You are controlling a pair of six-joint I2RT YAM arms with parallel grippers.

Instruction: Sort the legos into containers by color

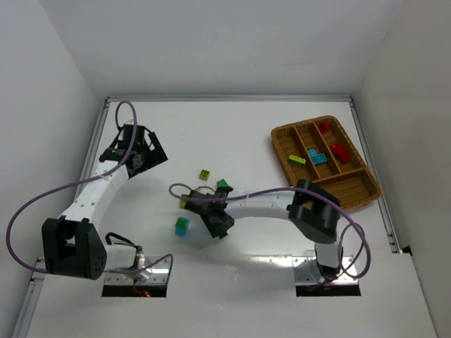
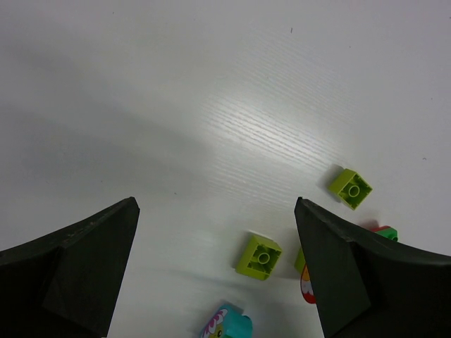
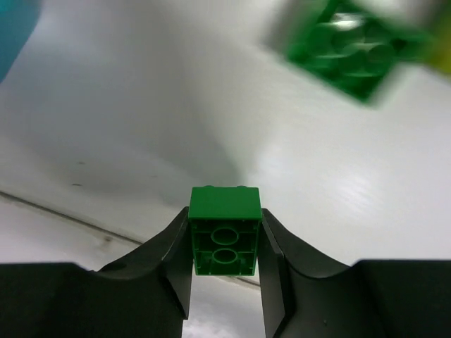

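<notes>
Now our right gripper (image 3: 225, 227) clamps a dark green brick (image 3: 224, 243) by its flat sides, low centre of the wrist frame; the brick is likely light, stiff and slick. Our left gripper (image 2: 216, 205) hangs with jaws apart.

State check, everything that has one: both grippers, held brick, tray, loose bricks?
left gripper: open, empty, above the table.
right gripper: shut on the dark green brick.
dark green brick: clamped between the right fingers.
wicker tray: partly filled.
sorted bricks: lying in the tray's compartments.
yellow-green bricks: loose on the table, unsorted.
cyan brick: loose on the table, unsorted.
</notes>
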